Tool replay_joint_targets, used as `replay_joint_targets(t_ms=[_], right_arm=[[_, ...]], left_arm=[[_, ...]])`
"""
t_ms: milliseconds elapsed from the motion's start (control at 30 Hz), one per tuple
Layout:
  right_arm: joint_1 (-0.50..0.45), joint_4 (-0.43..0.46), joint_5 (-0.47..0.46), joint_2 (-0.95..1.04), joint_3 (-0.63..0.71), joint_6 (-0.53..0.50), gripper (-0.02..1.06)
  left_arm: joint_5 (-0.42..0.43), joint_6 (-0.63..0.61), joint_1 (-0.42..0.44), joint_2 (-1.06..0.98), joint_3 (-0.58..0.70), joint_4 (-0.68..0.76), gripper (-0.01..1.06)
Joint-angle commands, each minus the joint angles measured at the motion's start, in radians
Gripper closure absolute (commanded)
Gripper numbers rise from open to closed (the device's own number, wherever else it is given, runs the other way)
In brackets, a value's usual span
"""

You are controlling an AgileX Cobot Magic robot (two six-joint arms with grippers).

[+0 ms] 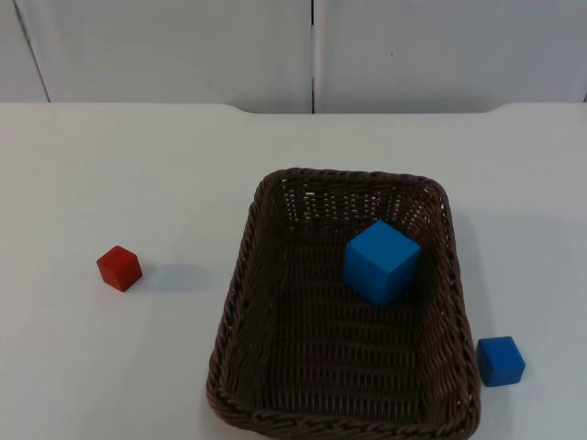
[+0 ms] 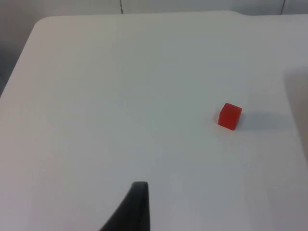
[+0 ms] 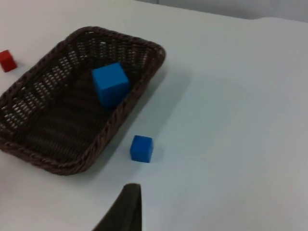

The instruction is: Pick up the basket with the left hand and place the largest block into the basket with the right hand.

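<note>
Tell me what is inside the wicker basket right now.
One large blue block lies inside the brown wicker basket, near its far right corner. The rest of the woven floor is bare. The bit of floor under the block is covered.

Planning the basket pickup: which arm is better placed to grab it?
By the views, the right: its wrist view looks onto the basket with the large blue block inside. The left wrist view looks past the red block.
</note>
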Motion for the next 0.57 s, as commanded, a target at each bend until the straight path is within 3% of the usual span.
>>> replay_joint_targets(t_ms=[0, 333, 533], right_arm=[[-0.035, 0.002, -0.011, -0.003, 0.000, -0.002, -0.01], [-0.186, 0.002, -0.011, -0.003, 0.000, -0.002, -0.01], [-0.228, 0.006, -0.011, -0.003, 0.000, -0.002, -0.01]], left_arm=[[0.000, -0.004, 0.004, -0.004, 0.004, 0.002, 0.00], [0.000, -0.004, 0.004, -0.004, 0.004, 0.002, 0.00], [0.000, -0.004, 0.004, -0.004, 0.004, 0.002, 0.00]])
